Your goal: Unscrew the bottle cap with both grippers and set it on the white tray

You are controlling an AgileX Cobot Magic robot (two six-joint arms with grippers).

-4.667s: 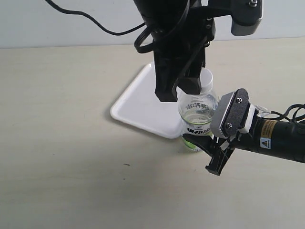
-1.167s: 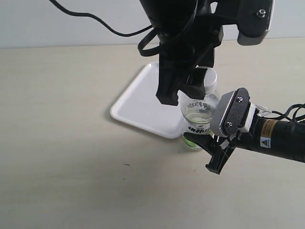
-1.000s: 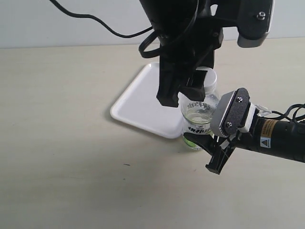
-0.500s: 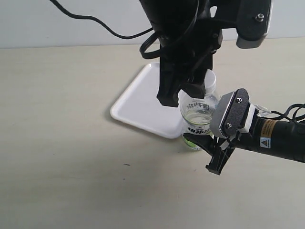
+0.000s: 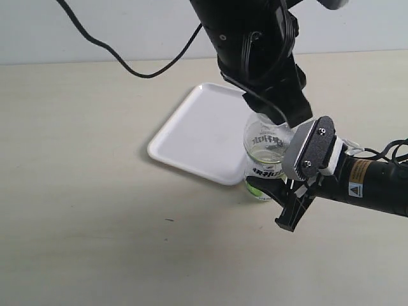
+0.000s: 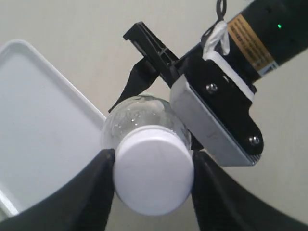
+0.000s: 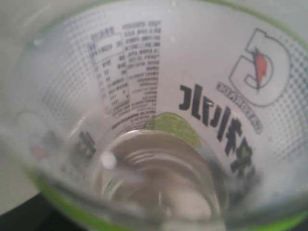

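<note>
The bottle cap (image 6: 154,175) sits right between the two fingers (image 6: 98,190) of the left end effector (image 6: 153,187). It touches both, so we think that end effector is squeezing the cap. We cannot tell if the cap is loose yet. To do this well, we should turn it flat and straight, and lift only when it spins free. The bottle (image 5: 264,156) is just under the cap. The right end effector (image 5: 275,197) hugs its lower part tight. The white tray (image 5: 191,137) lies on the worktop (image 5: 83,210) just beside the bottle, on the far side from the right end effector.
</note>
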